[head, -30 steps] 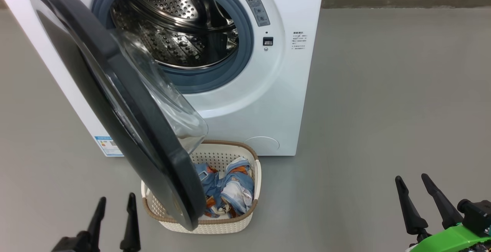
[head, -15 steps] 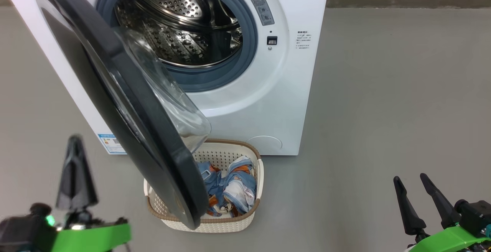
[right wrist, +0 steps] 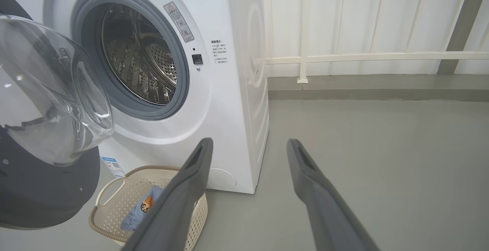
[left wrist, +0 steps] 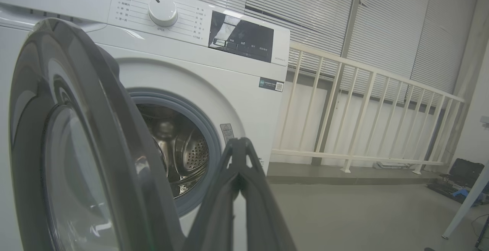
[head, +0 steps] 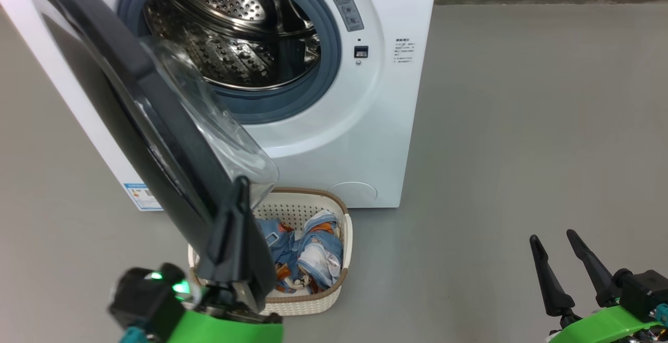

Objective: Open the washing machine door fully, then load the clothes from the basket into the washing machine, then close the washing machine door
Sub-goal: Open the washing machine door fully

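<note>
Floor (head: 522,123) in the head view is smooth grey; washer (head: 360,139) stands on it, door (head: 177,139) half-open over the basket (head: 308,304) of clothes (head: 313,254). The left gripper (head: 241,184) is pinched shut, empty; right gripper (head: 551,235) spread, empty. Left wrist: white railing (left wrist: 382,75), blinds (left wrist: 313,10). Right wrist: same railing, grey floor.

Left gripper (head: 241,186): two long matte black fingers, broad at the base, tapering to a narrow point. Left wrist shell (head: 224,330) is bright green plastic. A rounded black block (head: 143,301) on its left side carries a lit green lamp (head: 180,286), with a teal connector (head: 130,335) beneath.

Right gripper (head: 552,236): same black tapered fingers, with a green right wrist shell (head: 605,324), a black housing (head: 639,288) and a teal plug (head: 663,311). Up close, the finger surfaces (right wrist: 309,174) read dark grey, with a shallow groove near each tip.
</note>
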